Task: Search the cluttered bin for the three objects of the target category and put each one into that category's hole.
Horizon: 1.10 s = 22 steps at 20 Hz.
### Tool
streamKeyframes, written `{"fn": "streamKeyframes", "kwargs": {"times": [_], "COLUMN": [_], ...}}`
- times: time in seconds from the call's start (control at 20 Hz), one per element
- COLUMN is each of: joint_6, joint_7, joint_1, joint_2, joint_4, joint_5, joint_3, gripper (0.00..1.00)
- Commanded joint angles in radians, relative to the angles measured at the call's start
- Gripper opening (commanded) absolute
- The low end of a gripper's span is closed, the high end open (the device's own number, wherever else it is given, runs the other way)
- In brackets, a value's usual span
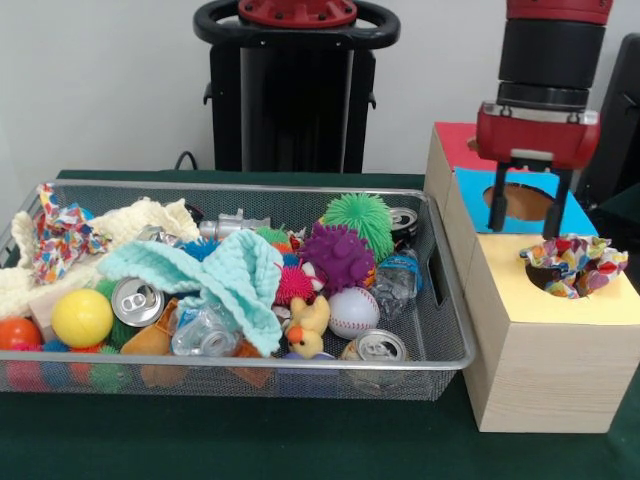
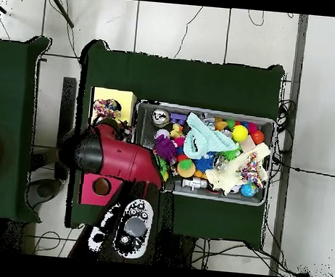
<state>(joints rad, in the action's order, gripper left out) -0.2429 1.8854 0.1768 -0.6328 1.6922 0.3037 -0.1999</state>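
A: Item: confetti cloth (image 1: 573, 264), lodged in the yellow-topped hole (image 1: 560, 275), right of the mesh bin (image 1: 445, 300). Gripper (image 1: 529, 210) above, spread, empty.

B: Outstanding: second confetti cloth (image 1: 58, 232) and cream knitted cloth (image 1: 140, 220), bin's far left. Next, probably: travel left, descend.

The red and black arm (image 1: 553, 60) comes down from above, its wrist slightly tilted over the wooden box (image 1: 545, 370). The gripper (image 1: 526, 212) hangs just above the box's top, over its blue and yellow squares, its two dark fingers (image 1: 552, 205) spread apart with nothing between them. From overhead the red arm (image 2: 114, 160) lies across the box, hiding the gripper.
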Motion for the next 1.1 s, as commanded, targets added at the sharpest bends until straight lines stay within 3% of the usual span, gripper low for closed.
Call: {"fn": "streamKeyframes", "kwargs": {"times": [0.05, 0.65, 1.1], "joint_6": [-0.134, -0.092, -0.139], "joint_7": [0.053, 0.094, 0.114], "joint_1": [-0.046, -0.053, -0.028], "joint_2": [-0.005, -0.007, -0.032], "joint_4": [0.11, 0.093, 0.086], "joint_5": [-0.088, -0.13, -0.13], "joint_3": [0.005, 0.018, -0.002], "gripper": [1.0, 1.0, 1.0]}}
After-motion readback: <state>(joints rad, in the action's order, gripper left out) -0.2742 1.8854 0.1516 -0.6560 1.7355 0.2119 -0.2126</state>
